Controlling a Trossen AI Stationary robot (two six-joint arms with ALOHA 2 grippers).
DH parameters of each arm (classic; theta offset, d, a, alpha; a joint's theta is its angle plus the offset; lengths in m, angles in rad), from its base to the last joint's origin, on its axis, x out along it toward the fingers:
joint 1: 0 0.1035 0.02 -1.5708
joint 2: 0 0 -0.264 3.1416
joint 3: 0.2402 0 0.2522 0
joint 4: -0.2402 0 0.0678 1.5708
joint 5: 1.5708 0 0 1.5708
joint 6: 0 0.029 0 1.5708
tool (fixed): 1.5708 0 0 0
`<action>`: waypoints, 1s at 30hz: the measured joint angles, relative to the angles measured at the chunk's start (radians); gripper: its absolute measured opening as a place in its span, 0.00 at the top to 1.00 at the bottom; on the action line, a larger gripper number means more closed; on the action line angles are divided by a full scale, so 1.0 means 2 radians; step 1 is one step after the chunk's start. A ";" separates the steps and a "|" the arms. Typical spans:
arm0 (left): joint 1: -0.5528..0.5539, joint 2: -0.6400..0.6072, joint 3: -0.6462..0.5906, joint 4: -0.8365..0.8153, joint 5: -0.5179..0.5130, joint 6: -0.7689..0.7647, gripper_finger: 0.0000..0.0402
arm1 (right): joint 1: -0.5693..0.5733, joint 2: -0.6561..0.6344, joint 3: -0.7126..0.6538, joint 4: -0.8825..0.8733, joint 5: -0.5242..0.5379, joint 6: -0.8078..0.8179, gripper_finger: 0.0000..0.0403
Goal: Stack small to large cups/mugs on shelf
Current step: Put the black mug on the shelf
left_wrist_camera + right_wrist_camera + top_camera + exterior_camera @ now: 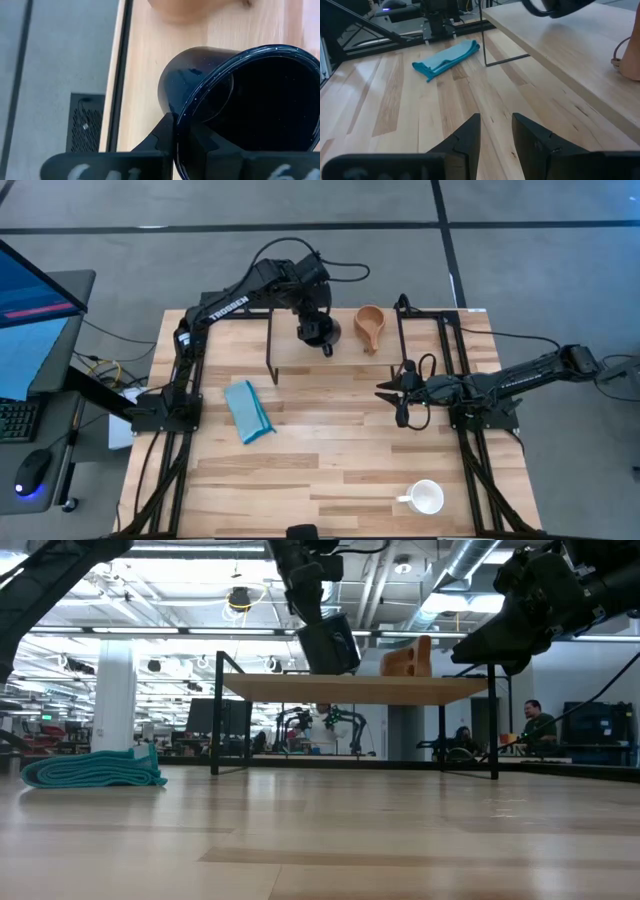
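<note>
Left gripper (182, 142) is holding the dark mug (318, 332) above the shelf (300, 340), jaws clamped on the mug's rim, one finger inside and one outside. The mug is hanging tilted, mouth facing back toward the wrist and base pointing away and down; its long axis is running obliquely to the shelf plank, not upright. The wooden cup (369, 325) is sitting on the shelf just beyond the jaws on their right-arm side, handle toward the tabletop's near edge, apart from the mug.

Right gripper (496, 131) is hovering over the tabletop (330, 450) beside the shelf, jaws slightly apart and gripping nothing. The white mug (425, 498) is standing far from both jaws near the tabletop's front edge.

Risks, as judged: the rim pinch is a thin hold, so the mug may swivel or slip. Releasing while tilted may tip it or knock the wooden cup. The dark mug's handle is toward the tabletop's near edge.
</note>
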 joint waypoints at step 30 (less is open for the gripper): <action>0.036 0.012 -0.003 -0.082 0.040 -0.040 0.98 | 0.000 0.000 0.000 0.000 0.000 -0.001 0.67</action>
